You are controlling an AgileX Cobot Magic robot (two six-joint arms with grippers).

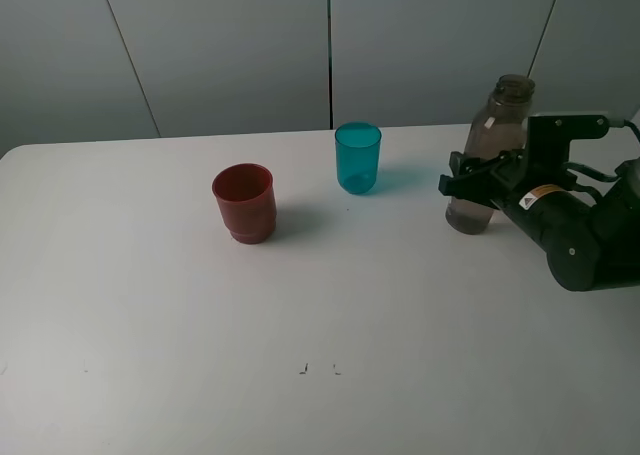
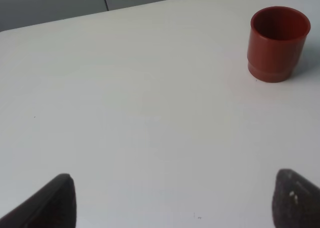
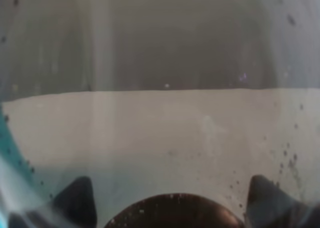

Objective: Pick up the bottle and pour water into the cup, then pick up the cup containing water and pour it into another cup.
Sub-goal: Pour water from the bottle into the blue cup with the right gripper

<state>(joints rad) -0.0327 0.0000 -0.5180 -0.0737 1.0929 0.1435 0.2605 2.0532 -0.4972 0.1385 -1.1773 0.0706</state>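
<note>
Exterior high view: noted bottle upright on bench, well apart from teal cup, clamped mid-body by right end effector; left end effector spread wide, empty; judged best to lift vertically, then tilt slowly over teal cup.

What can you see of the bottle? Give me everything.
The bottle is tall, smoky grey-brown translucent plastic with a narrow neck. It stands roughly upright on the white table, right of the teal cup and apart from it. The right gripper is closed around its middle. Its wall fills the right wrist view, speckled with droplets.
</note>
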